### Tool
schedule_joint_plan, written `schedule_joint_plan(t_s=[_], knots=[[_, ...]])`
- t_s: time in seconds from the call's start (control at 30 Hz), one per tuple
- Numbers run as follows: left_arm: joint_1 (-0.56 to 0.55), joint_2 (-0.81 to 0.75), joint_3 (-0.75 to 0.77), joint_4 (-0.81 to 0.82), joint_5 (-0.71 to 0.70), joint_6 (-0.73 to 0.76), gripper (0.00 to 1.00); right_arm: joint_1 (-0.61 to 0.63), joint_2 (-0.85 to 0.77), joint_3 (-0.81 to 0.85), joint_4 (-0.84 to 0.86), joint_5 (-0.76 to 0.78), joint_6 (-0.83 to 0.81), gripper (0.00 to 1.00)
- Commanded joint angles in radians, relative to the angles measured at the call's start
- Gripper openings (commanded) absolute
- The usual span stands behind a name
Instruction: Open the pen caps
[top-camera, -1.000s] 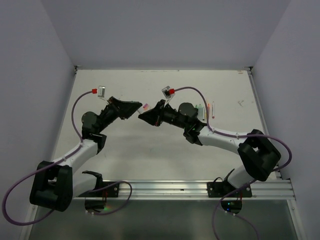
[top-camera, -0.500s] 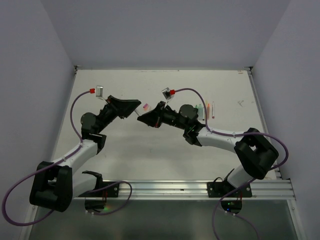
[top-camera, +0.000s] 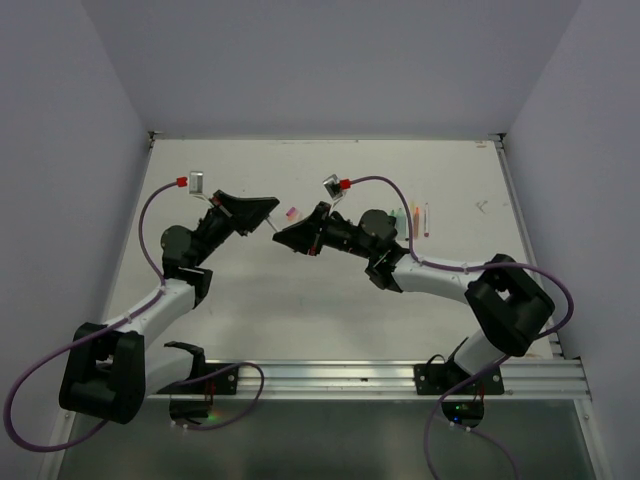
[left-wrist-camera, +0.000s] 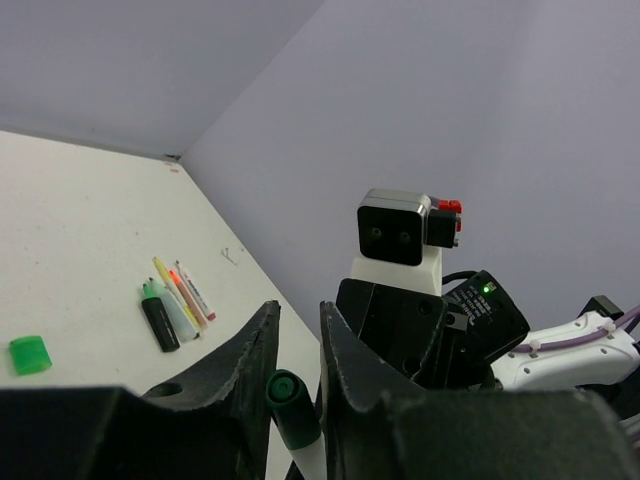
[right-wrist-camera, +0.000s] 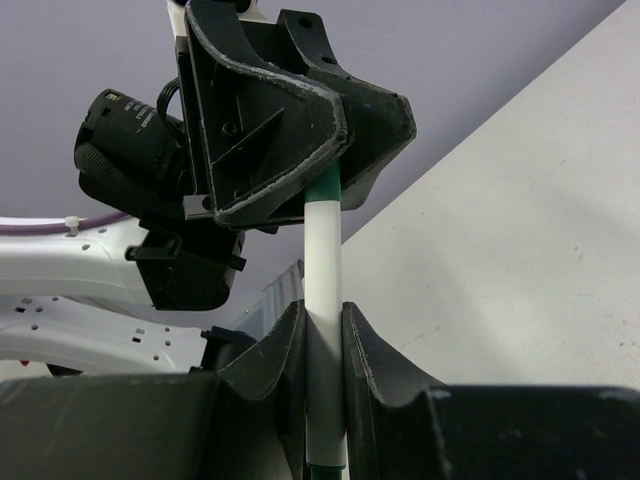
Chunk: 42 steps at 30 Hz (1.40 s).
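Over the middle of the worktop (top-camera: 300, 310), the two arms meet nose to nose! Left arm (top-camera: 165, 300) climbs from its base at the near left corner, bends at the elbow and reaches its forearm rightward toward the centre. Right arm (top-camera: 440, 275) comes from the near right and reaches raised above the surface, wrist turned to the left. The two tips sit almost touching, lifted off the surface.

Right tool (right-wrist-camera: 323, 310): clamped tight, both fingers pressed against the white pen (right-wrist-camera: 323, 250). It grips the barrel partway along, and the shaft runs straight out toward the other tool.

Left tool (left-wrist-camera: 298, 325): jaws drawn in narrow around the pen's far end. The dark green cap (left-wrist-camera: 285, 385) sits right between the fingers, seated on the pen. From the right wrist view those fingers wrap the cap so only a sliver of green shows beneath them. Do the pads actually press it? Cannot tell, because thin dark gaps show on either side in the left wrist view.

Down on the worktop, a pink cap (top-camera: 292, 212) lies just beyond the meeting tips. A small row of pens (left-wrist-camera: 175, 305) rests side by side off to the right, well apart from both tools. A bright green cap (left-wrist-camera: 30, 355) lies loose near them.
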<state>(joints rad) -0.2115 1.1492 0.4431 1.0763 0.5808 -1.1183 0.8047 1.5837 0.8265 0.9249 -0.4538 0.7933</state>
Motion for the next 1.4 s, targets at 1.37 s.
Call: schedule_joint_plan(t_s=[1.37], knots=[[0.032, -0.003, 0.163, 0.196, -0.376, -0.022, 0.00, -0.079, -0.004, -0.271, 0.166, -0.166, 0.015, 0.00]])
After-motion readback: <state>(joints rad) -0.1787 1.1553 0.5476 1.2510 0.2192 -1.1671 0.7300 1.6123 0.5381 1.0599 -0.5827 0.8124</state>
